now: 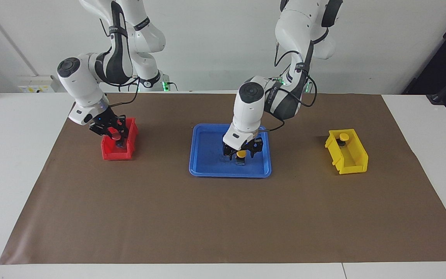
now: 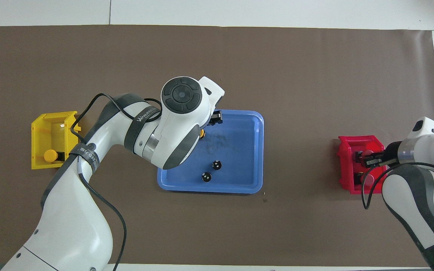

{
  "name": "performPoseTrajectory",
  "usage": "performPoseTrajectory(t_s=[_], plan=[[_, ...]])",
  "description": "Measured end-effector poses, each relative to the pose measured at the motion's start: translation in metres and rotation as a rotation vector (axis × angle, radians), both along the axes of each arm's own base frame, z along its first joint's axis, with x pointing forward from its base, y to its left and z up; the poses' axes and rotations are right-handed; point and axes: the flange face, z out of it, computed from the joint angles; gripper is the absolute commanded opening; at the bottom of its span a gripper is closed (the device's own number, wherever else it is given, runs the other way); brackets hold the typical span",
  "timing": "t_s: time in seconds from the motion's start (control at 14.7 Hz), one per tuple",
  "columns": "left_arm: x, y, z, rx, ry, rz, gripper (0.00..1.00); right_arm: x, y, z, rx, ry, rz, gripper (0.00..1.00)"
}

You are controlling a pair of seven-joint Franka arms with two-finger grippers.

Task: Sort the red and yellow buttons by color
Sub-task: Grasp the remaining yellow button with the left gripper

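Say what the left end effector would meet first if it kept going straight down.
Most likely the yellow button below its fingers, standing on the blue tray; the left end effector is still above its cap, so the cap comes first.

A brown mat covers most of the white counter. At its middle lies a blue tray holding two small dark cylinders. A red bin stands toward the right arm's end, a yellow bin toward the left arm's end.
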Motion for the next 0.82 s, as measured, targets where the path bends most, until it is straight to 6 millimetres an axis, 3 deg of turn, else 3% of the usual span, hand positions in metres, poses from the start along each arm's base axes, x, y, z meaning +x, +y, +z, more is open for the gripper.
performPoseTrajectory(t_s=[0.34, 0.68, 0.75, 0.82], plan=[[-0.003, 0.001, -0.005, 0.004, 0.015, 0.022, 0.67, -0.004, 0.000, -0.016, -0.002, 0.009, -0.003, 0.29], [-0.006, 0.002, -0.008, 0.021, 0.038, 0.030, 0.61, -0.005, -0.001, -0.018, -0.001, 0.013, -0.006, 0.30], [-0.006, 0.002, -0.008, 0.023, 0.041, 0.031, 0.57, -0.006, -0.002, -0.018, -0.001, 0.012, -0.008, 0.32], [-0.006, 0.003, -0.008, 0.025, 0.043, 0.032, 0.52, -0.006, -0.002, -0.018, -0.001, 0.011, -0.008, 0.41]])
